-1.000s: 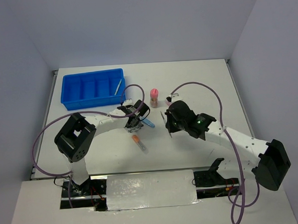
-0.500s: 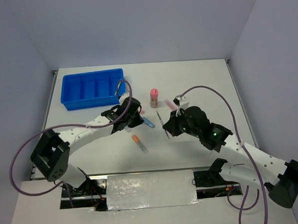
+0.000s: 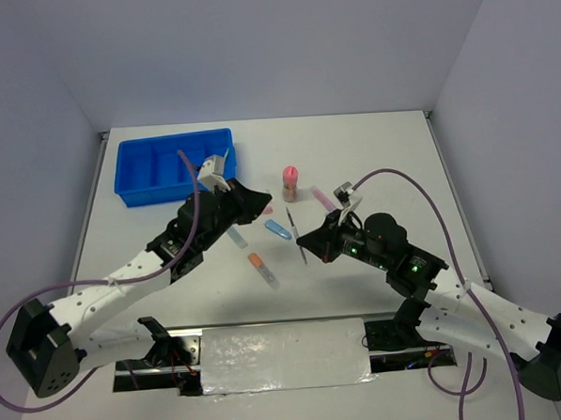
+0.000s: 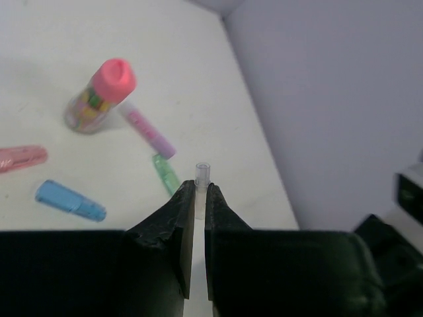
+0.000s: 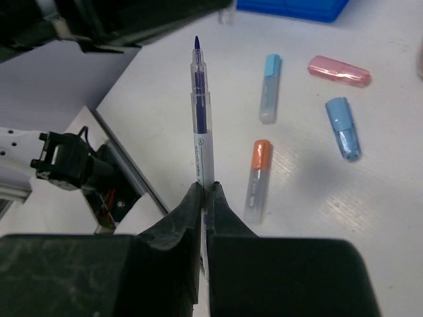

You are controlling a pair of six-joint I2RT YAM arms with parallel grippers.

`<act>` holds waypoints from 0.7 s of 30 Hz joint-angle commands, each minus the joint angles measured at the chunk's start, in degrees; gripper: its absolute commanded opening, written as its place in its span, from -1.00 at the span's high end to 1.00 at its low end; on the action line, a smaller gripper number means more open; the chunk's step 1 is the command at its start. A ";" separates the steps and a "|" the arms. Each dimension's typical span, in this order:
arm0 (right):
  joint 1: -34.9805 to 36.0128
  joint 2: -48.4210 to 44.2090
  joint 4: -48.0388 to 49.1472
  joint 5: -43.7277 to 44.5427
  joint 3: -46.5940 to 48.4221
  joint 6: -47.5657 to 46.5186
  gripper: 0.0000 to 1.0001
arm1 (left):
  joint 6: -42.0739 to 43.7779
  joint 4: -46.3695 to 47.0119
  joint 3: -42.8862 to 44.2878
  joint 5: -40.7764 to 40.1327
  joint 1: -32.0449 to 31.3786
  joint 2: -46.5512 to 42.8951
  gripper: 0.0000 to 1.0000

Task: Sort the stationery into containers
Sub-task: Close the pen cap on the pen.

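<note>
My left gripper (image 4: 196, 191) is shut on a thin clear-tipped piece (image 4: 201, 173); in the top view it (image 3: 261, 203) hangs right of the blue tray (image 3: 175, 168). My right gripper (image 5: 205, 193) is shut on a dark-tipped pen (image 5: 200, 125), held above the table (image 3: 297, 233). On the table lie a pink-capped cylinder (image 3: 289, 183), a blue marker (image 3: 279, 230), a light blue marker (image 3: 237, 236), an orange marker (image 3: 262, 267) and a pink stick (image 3: 323, 197). The left wrist view also shows a green stick (image 4: 165, 173) and a pink marker (image 4: 20, 158).
The tray stands at the table's back left and has several compartments. Purple cables loop from both arms. The right wall shows close behind the sticks in the left wrist view. The near table edge (image 5: 122, 158) and the frame below it show in the right wrist view.
My left arm has stretched out and its gripper has moved up and right, uncovering the light blue marker. My right gripper has risen with the pen.
</note>
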 commanded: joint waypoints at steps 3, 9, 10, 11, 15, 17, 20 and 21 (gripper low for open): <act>3.21 1.41 11.37 0.33 -0.85 4.07 1.00 | 1.92 19.28 -5.78 2.68 0.31 -9.09 1.00; 7.17 3.79 14.53 2.00 0.73 3.63 1.00 | 1.56 23.87 -8.69 4.62 0.31 -13.24 1.00; 7.61 4.40 14.89 2.17 1.25 3.54 1.00 | 1.65 23.87 -9.39 4.79 0.31 -13.24 1.00; 8.14 4.66 15.15 2.61 1.52 3.45 1.00 | 1.65 24.83 -9.65 4.97 0.31 -14.20 1.00; 9.98 6.25 14.45 3.93 3.28 2.14 1.00 | 2.53 26.33 -10.27 7.16 0.31 -14.56 1.00; 10.87 6.51 14.28 4.72 3.72 1.96 1.00 | 2.97 26.24 -10.18 7.95 0.31 -14.47 1.00; 11.48 6.42 14.28 5.86 3.90 1.70 1.00 | 3.06 26.59 -10.27 8.92 0.31 -14.47 1.00; 11.40 6.34 14.28 6.47 3.98 1.61 1.00 | 3.14 26.77 -10.45 9.19 0.31 -14.39 1.00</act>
